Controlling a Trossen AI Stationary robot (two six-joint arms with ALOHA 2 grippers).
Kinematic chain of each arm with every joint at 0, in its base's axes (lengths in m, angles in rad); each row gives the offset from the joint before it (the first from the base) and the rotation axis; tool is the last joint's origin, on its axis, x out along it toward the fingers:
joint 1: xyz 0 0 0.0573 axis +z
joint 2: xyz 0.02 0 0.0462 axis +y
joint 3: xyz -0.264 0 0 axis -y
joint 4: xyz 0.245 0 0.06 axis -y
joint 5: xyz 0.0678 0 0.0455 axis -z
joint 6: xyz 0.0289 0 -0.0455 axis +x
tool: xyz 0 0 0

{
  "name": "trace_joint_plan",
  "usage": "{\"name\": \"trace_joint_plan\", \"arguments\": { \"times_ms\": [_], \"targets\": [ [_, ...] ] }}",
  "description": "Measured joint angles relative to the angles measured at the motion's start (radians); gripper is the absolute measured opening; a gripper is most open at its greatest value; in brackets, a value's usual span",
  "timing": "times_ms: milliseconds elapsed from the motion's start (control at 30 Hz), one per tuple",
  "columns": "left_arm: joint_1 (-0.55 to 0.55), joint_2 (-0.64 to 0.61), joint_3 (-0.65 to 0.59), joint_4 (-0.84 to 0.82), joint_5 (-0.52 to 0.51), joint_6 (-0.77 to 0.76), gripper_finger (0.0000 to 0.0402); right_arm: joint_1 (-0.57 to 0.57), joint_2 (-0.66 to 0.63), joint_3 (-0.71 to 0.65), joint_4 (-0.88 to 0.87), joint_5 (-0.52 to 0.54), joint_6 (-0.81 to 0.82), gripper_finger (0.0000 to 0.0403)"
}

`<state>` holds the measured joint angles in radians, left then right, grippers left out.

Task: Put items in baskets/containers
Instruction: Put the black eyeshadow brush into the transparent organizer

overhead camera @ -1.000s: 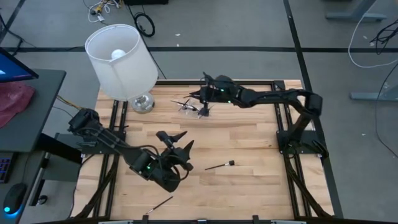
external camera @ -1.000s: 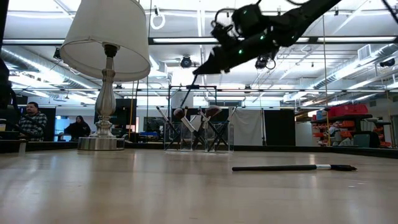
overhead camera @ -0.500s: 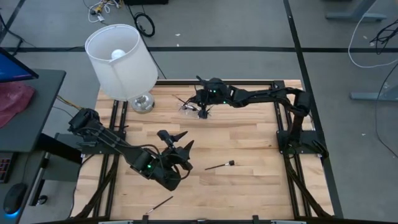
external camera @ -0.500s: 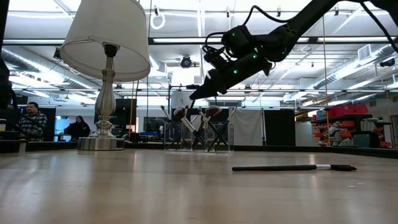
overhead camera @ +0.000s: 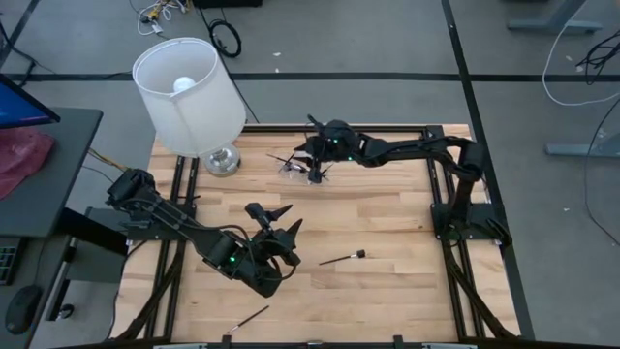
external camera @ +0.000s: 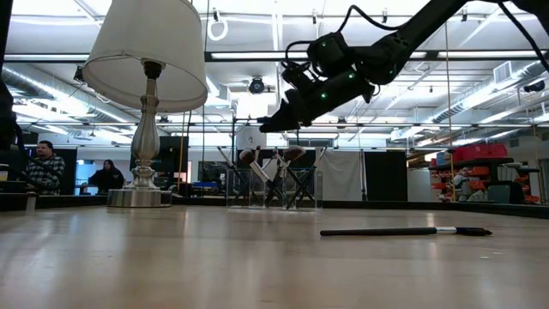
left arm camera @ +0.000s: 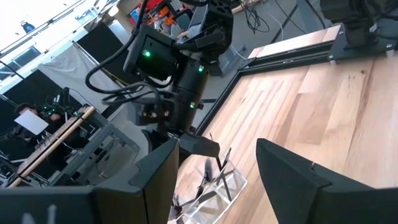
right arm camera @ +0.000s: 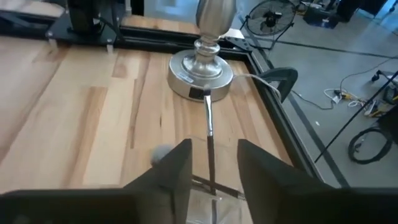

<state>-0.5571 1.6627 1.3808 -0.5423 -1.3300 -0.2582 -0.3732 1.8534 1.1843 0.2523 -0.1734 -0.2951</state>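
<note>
Wood-slat table [overhead camera: 387, 223] in a big workshop, concrete floor round it; white-shaded lamp [overhead camera: 190, 95] at the far left corner, people seated far back in the low view.

Right gripper [overhead camera: 312, 151] hangs just above the clear container [overhead camera: 302, 171], which sits near the lamp base w/ several brushes already standing in it. In the right wrist view the fingers [right arm camera: 171, 172] are parted w/ 1 brush [right arm camera: 209, 138] upright in the gap, bristles pointing up, no pad clearly touching it; looks like a release, brush going into the container directly below.

Left gripper [overhead camera: 274, 233] waits mid-table, near side, jaws wide apart, nothing in them.

2 brushes are loose: brush w/ dark tip [overhead camera: 343, 258] lies flat just right of the left gripper, long axis roughly left-right, tip toward the right arm. Another thin brush [overhead camera: 252, 317] lies at the near edge, diagonal. Both well apart from the right gripper; left arm clearly nearer to each.
</note>
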Motion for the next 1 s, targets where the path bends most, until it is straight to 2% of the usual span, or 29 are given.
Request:
{"name": "trace_joint_plan", "arguments": {
  "times_ms": [200,400,633,800,1000],
  "targets": [
    [0.000,0.000,0.000,0.000,0.000,0.000,0.0220,0.048,-0.086,0.000,-0.112,0.001,0.022,0.0152],
    [0.000,0.000,0.000,0.000,0.000,0.000,0.0220,0.117,-0.270,0.000,-0.282,0.000,0.048,0.0155],
    [0.000,0.001,0.000,0.003,0.000,0.000,0.0220,0.204,-0.469,0.000,-0.586,0.000,0.203,0.0155],
    [0.000,0.001,0.000,0.005,0.000,0.000,0.0220,0.287,-0.499,-0.003,-0.794,0.000,0.243,0.0155],
    [0.000,0.001,0.000,0.008,0.000,0.000,0.0220,0.384,-0.499,-0.123,-0.724,-0.002,0.261,0.0155]
  ]
}}
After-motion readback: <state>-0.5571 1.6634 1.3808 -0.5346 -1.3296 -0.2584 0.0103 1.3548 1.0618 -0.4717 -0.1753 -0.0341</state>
